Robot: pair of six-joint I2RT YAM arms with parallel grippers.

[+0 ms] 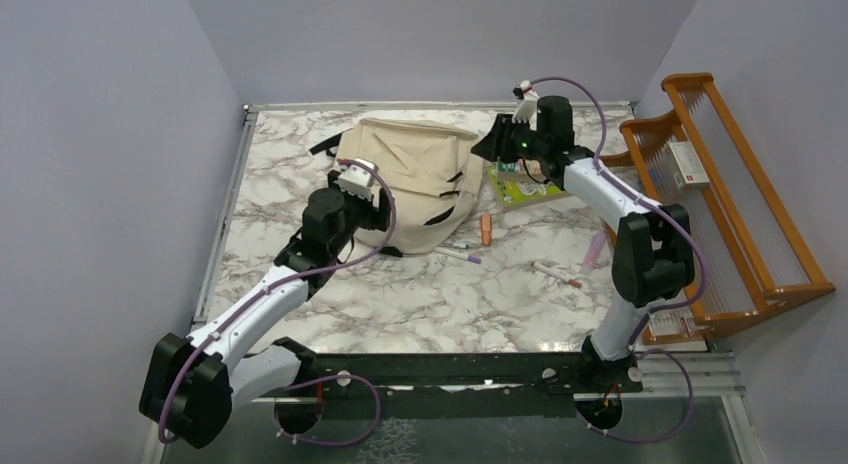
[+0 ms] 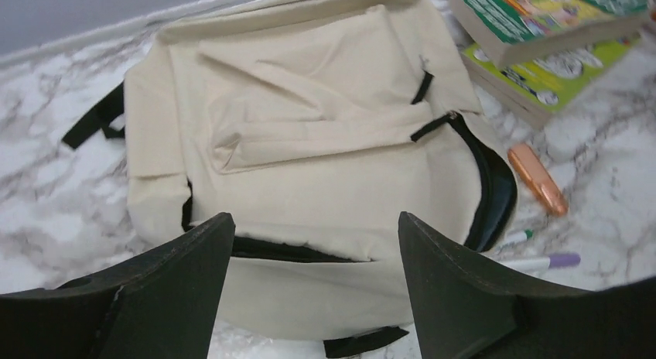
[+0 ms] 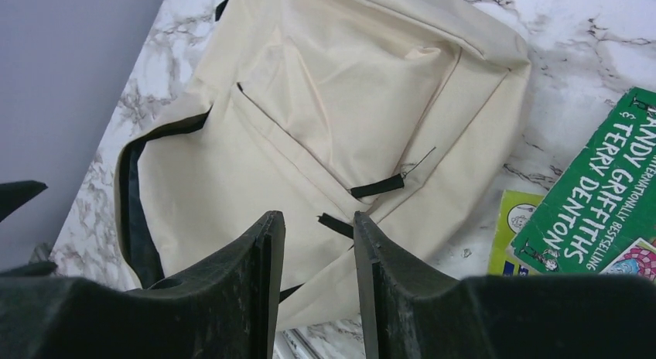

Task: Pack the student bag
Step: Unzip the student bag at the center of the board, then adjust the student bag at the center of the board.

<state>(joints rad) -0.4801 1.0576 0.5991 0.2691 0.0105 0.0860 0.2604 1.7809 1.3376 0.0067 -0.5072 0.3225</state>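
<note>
The student bag's near edge is partly hidden behind the left pincer.

Links: white shells on the left arm and right arm.
Joints: bulky black housings at elbows and wrists.
Cables: 1 lilac cable running along each arm.
Left gripper: 2 matte black wedge fingers.
Right gripper: 2 scuffed black fingers.
Wrist light: green, on right arm.
</note>
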